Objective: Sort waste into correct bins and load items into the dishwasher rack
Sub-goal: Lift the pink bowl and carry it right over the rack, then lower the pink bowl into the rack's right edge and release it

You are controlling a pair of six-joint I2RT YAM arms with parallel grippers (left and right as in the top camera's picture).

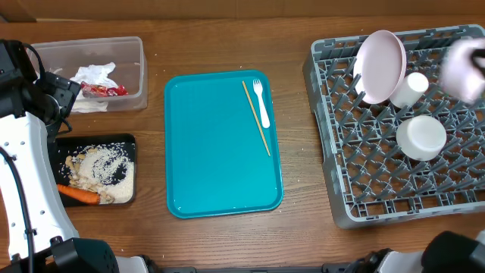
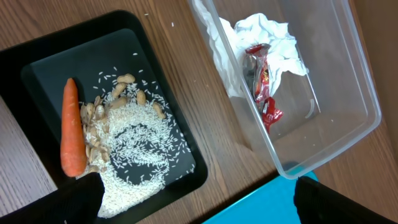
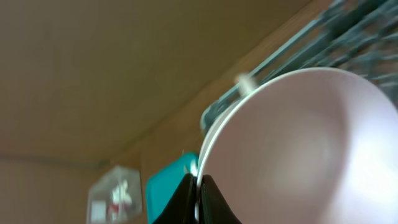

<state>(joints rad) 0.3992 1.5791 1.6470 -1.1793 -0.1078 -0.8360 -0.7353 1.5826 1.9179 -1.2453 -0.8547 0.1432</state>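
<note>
Bowl [image 3: 292, 143] rim sits pinched in the right hand [image 3: 199, 186].

**Left gripper spread wide, right pinched on a bowl rim**

In the overhead view the left arm [image 1: 23, 167] runs up the left edge, its white link ending in a black wrist turned inward. The left gripper [image 2: 193, 202] points down, and its two black fingers [image 2: 78, 199] sit far apart at the bottom corners of the wrist view. The right gripper [image 3: 200, 190] has its fingers pressed together on the rim of a bowl [image 3: 298, 143], which is held tilted. Overhead, that end shows only as a blur at the right edge.
</note>
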